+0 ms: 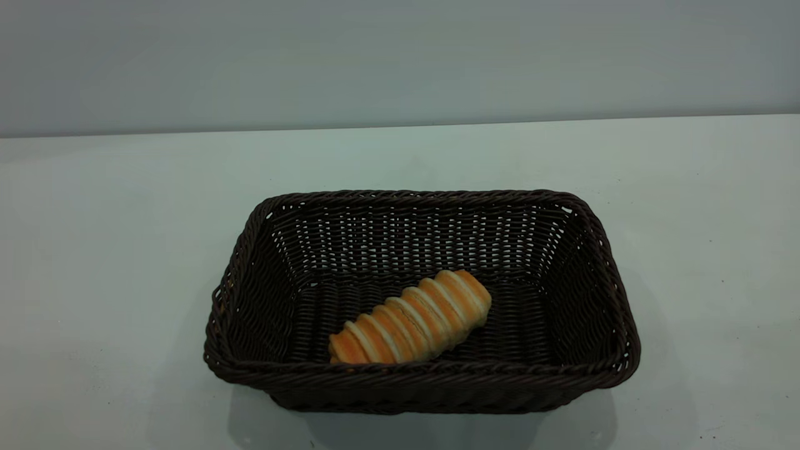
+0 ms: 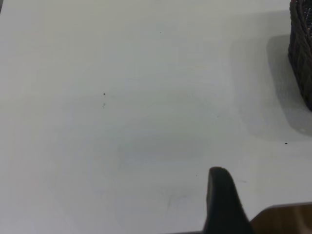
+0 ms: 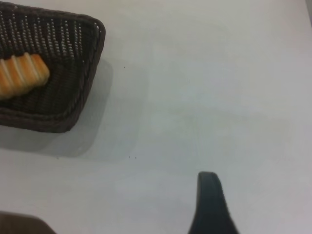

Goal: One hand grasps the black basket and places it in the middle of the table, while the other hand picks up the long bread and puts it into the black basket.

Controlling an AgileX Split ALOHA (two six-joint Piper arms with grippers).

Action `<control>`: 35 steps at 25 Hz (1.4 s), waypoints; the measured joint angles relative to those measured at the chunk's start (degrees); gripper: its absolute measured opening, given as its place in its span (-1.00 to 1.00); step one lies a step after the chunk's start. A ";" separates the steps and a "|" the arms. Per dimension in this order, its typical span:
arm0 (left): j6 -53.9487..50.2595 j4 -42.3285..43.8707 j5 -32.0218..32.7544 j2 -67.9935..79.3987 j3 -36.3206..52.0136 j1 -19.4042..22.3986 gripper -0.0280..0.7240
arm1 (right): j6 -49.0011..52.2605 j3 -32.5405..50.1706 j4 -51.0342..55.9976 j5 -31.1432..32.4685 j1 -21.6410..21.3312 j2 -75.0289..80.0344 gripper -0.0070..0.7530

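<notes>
I see one fingertip of my left gripper [image 2: 222, 200] and one of my right gripper [image 3: 208, 202], so their spread is unclear; the long bread [image 1: 412, 319] lies in the black basket [image 1: 250, 250], its 7 o'clock end cut off by the rim.

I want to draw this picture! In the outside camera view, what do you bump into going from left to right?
Bare white table → left wall of the black basket → the long bread lying inside it → the basket's right wall → bare table again. No robot fingers show in this view.

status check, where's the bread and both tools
Long bread inside black basket, mid-table. Left tool and right tool off the basket, holding nothing. Nothing in the way.
</notes>
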 joint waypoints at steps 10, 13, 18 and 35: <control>2.24 -3.99 0.00 0.00 0.00 0.00 0.33 | 0.00 0.00 0.05 0.00 0.00 0.00 0.41; 3.11 -4.84 0.00 0.00 0.00 0.00 0.33 | 0.00 0.00 0.05 0.00 0.00 0.00 0.41; 3.35 -4.95 0.00 0.00 0.00 0.00 0.33 | 0.00 0.00 0.05 0.00 0.00 0.00 0.41; 3.45 -4.95 0.00 0.00 0.00 0.00 0.33 | 0.00 0.00 0.05 0.00 0.00 0.00 0.41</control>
